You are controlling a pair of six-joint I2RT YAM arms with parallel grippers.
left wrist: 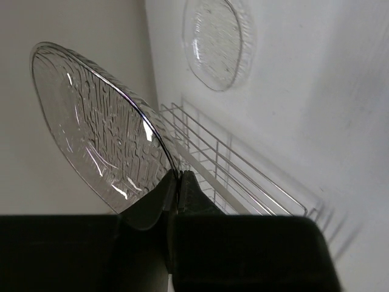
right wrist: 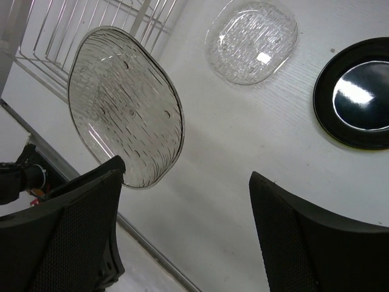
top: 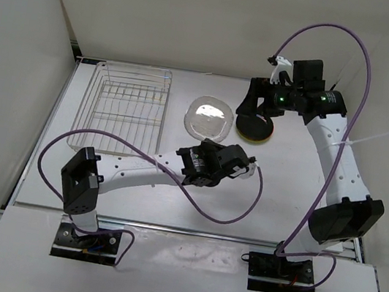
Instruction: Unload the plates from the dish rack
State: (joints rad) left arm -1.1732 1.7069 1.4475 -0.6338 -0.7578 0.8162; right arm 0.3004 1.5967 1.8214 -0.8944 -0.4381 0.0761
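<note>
Closest to the lens in the left wrist view, the left gripper (left wrist: 177,182) has its jaws clenched on the rim of a clear plate (left wrist: 97,134), which stands up on its edge in the air, above the worktop (top: 275,196) and outside the dish rack (top: 120,113). In the overhead view the rack sits in the upper left of the frame, and I can see no plate between its wires, so the unloading looks almost complete. A second clear plate (top: 208,117) lies flat on the worktop just beside the rack, near the centre of the frame. A little further toward the frame's right there is a black plate (right wrist: 358,97), and it seems to rest on a lime plate, of which only a thin rim (top: 256,140) shows. A red-orange plate I cannot find in any view; perhaps it is hidden in that pile, but this I cannot tell. The right gripper (right wrist: 185,173) hangs over the black plate with its jaws spread wide and nothing between them. By my judgement, what is left is only to put the held clear plate down on the worktop, probably near the other plates.
</note>
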